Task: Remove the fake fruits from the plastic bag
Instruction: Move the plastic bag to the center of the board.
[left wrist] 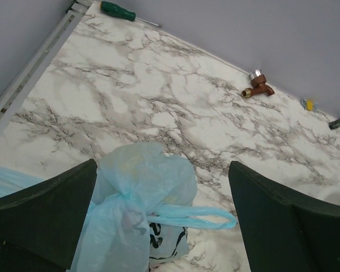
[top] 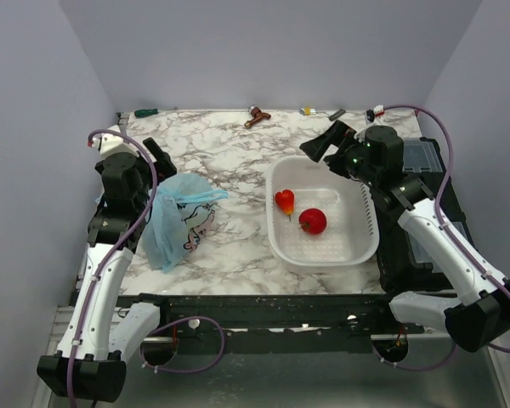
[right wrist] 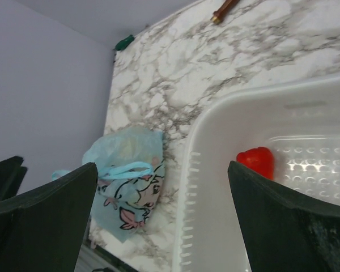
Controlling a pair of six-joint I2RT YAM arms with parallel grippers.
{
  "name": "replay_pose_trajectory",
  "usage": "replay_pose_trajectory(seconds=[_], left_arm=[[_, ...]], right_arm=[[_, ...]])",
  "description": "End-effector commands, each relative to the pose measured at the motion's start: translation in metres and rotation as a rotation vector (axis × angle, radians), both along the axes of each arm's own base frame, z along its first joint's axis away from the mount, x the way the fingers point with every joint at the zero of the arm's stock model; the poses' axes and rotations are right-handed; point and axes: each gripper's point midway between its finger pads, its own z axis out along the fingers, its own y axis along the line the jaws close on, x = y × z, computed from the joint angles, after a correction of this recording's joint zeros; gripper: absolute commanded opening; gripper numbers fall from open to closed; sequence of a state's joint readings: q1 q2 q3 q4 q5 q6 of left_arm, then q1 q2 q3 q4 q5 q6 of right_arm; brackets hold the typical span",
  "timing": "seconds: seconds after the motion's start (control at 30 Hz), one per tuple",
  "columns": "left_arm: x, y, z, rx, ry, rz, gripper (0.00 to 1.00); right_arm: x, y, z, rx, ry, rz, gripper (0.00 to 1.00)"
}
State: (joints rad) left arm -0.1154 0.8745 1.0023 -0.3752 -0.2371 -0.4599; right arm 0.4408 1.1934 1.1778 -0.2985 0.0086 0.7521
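The plastic bag (top: 180,217) lies slumped on the marble-patterned table (top: 229,153) at my left side, just beside the left arm and apart from the white basket (top: 273,183). It is thin, crinkled, translucent light-blue film with a pink-and-white cartoon print on its side, and its loop handles are gathered at the top, one flat loop trailing out towards the basket. The fake fruits (left wrist: 130,164) are inside it: through the film I make out only a yellowish blur near the top and a darker patch lower down, so I cannot tell which fruit is which. The basket is a rounded rectangular tub of smooth white plastic with rows of small perforations in its walls and floor. It holds a round glossy red fruit (top: 313,221) with a green stem and, close beside it, a small red-orange heart-shaped fruit (top: 285,201). My left gripper (left wrist: 162,170) hangs over the bag with its dark fingers spread wide, clasping nothing. My right gripper (right wrist: 162,166) is above the basket's far side, fingers likewise wide apart and empty.
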Motion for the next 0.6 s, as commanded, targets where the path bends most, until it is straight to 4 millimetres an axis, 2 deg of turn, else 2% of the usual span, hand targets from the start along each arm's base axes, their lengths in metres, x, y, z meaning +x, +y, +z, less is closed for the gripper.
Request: replay_pose_trajectory(seconds=[0.0, 0.2, 0.33, 0.47, 0.57], left_arm=[[0.003, 0.017, -0.017, -0.105, 0.044, 0.154, 0.99], [0.009, 0.025, -0.040, -0.142, 0.119, 0.230, 0.99], [0.017, 0.019, -0.059, -0.181, 0.183, 0.224, 0.99], [0.024, 0.014, -0.086, -0.231, 0.275, 0.227, 0.99], [0.025, 0.017, -0.112, -0.289, 0.380, 0.286, 0.99]], right_arm=[[-0.014, 0.035, 0.021, 0.159, -0.028, 0.186, 1.00], [-0.023, 0.063, 0.013, 0.269, -0.004, 0.271, 1.00], [-0.035, 0.101, 0.001, 0.223, 0.023, 0.309, 1.00], [-0.045, 0.142, -0.007, 0.208, 0.036, 0.382, 1.00], [-0.046, 0.171, -0.002, 0.218, 0.020, 0.431, 1.00]])
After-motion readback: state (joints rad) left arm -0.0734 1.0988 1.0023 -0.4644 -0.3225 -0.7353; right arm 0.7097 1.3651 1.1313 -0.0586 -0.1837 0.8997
